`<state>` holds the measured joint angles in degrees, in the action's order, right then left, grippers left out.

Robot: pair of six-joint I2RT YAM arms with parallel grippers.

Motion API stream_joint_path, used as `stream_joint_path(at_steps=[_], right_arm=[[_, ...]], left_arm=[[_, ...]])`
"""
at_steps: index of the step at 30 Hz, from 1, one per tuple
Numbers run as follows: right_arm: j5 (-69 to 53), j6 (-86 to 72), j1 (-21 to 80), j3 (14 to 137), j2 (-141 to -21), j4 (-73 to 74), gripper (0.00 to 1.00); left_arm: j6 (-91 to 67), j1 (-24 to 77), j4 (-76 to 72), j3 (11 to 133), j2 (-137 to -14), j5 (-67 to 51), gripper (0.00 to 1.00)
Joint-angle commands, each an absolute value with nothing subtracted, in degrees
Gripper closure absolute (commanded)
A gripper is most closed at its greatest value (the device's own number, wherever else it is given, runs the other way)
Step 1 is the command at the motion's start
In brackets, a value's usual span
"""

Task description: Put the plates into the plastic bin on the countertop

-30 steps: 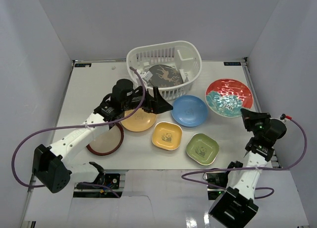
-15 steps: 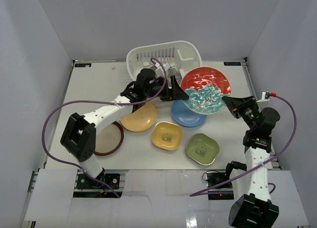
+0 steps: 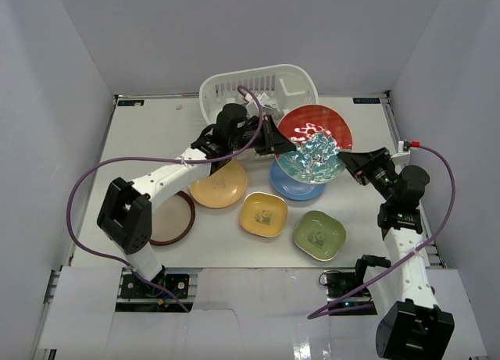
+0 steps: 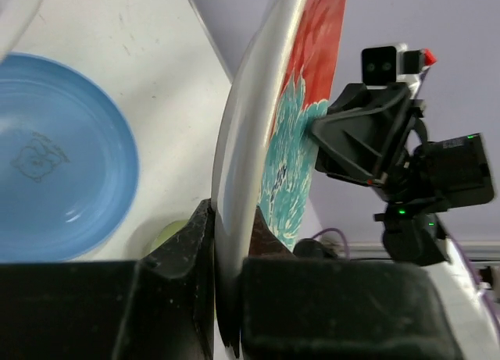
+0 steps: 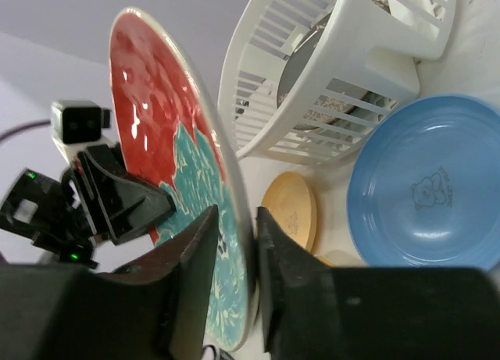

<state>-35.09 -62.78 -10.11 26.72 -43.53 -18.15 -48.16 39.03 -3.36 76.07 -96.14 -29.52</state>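
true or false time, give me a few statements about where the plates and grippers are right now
1. The left gripper is shut on the red-and-teal plate and the right gripper is opening. True.
2. The blue plate is inside the white bin. False: it lies on the table, beneath the held plate.
3. The green panda plate is stacked on the yellow panda plate. False: they lie side by side, apart.
4. The brown-rimmed plate lies on the table. True.

light: bright, even | shadows: soft | glare: floral plate (image 3: pixel 316 141) | blur: right pincer fingers
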Motion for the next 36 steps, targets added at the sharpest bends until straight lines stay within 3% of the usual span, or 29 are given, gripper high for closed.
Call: stream_joint_path(at_steps=[1,2,4,7,15,29,30,32,33,36], right_arm=[[-38.23,-64.96,-8.79,29.62,-42.63,-24.72,0.64],[-38.06,-62.6,-8.7,30.05,-42.63,-23.04,0.41],[-38.14,-59.87,-8.61,31.37,-42.63,-18.92,0.19],[-38.32,-55.38,-8.61,31.99,-41.4,-15.92,0.08],[-39.02,-50.81,-8.09,25.58,-35.16,-11.79,0.06],[-38.94,-43.68,-6.07,26.02,-28.39,-2.46,0.07],[-38.94,-43.77,-5.89,25.67,-28.39,-2.46,0.07],[-38.24,-43.86,-4.75,24.79,-28.39,-2.64,0.07],[-37.97,-43.68,-4.14,24.52,-28.3,-2.72,0.08],[-35.78,-43.59,-0.28,23.56,-28.74,-3.07,0.07]], left_arm=[[-40.7,38.33,-0.36,82.25,-94.57,-21.54,1.0],[-40.69,37.54,2.52,84.09,-94.74,-21.45,1.0],[-41.04,34.47,4.56,90.57,-96.23,-21.1,1.0],[-42.8,29.02,6.5,96.83,-98.26,-21.97,1.0],[-39.13,19.08,18.36,110.02,-107.48,-18.73,1.0],[-36.65,19.51,21.97,117.51,-123.22,-15.12,0.99],[-36.39,19.69,21.97,117.51,-123.57,-15.12,0.94],[-35.25,20.47,22.06,117.86,-124.19,-15.29,0.74],[-35.07,20.65,21.97,117.86,-124.45,-15.38,0.51],[-35.07,21.0,21.88,117.6,-124.54,-15.73,0.22]])
